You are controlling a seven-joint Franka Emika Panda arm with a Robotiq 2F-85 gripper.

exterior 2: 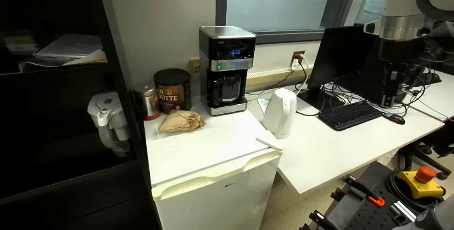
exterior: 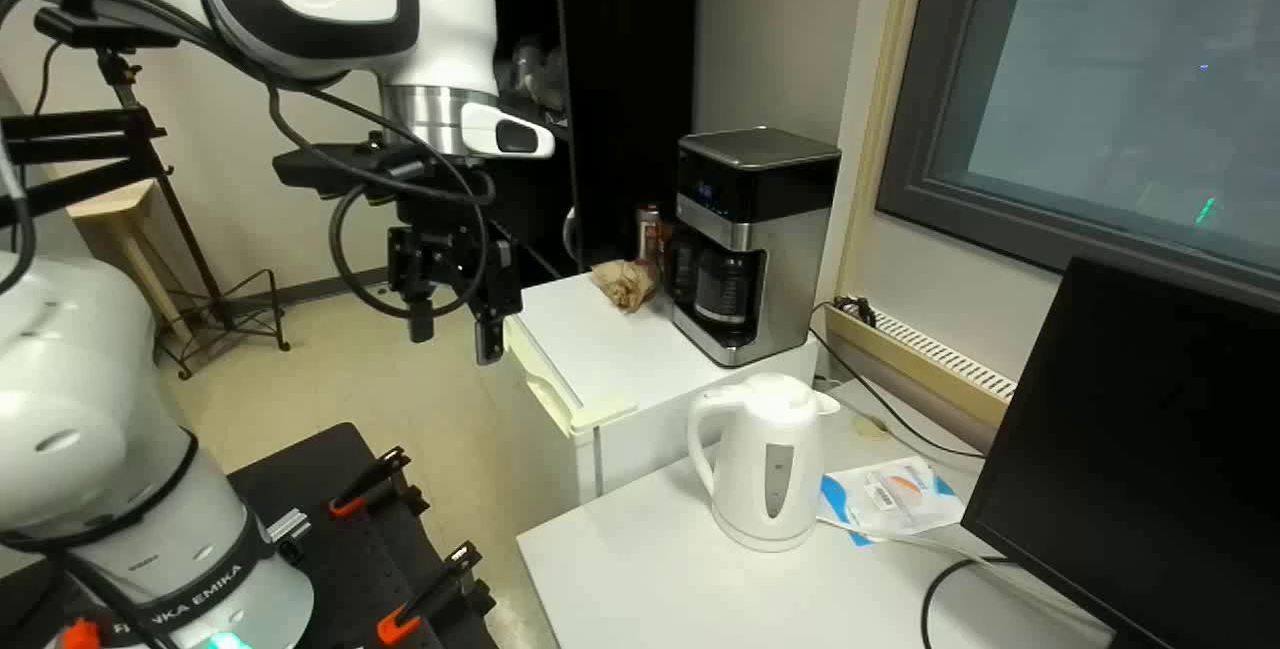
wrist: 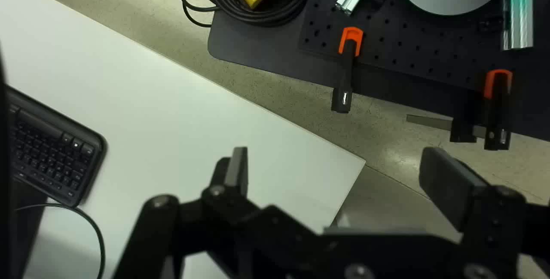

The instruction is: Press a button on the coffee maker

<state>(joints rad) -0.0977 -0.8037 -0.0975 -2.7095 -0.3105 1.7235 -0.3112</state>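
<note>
The coffee maker (exterior: 785, 254) is a black and steel boxy machine on the white mini fridge. It also shows in an exterior view (exterior 2: 230, 65), where its front has a lit blue display (exterior 2: 235, 52) and a small green light on the grey band (exterior 2: 219, 67). The dark glass carafe (exterior 2: 228, 90) sits inside it. My gripper (exterior: 455, 334) hangs in the air, fingers down, well apart from the coffee maker. In the wrist view the gripper (wrist: 337, 163) is open with nothing between its fingers. The coffee maker is out of the wrist view.
A white kettle (exterior: 765, 469) stands on the white desk (exterior 2: 340, 155), beside the white mini fridge (exterior 2: 220, 191). A paper bag (exterior 2: 181, 121), coffee tin (exterior 2: 172, 93) and metal canister (exterior 2: 147, 102) are near the coffee maker. A monitor (exterior: 1130, 449) and keyboard (exterior 2: 349, 115) are on the desk.
</note>
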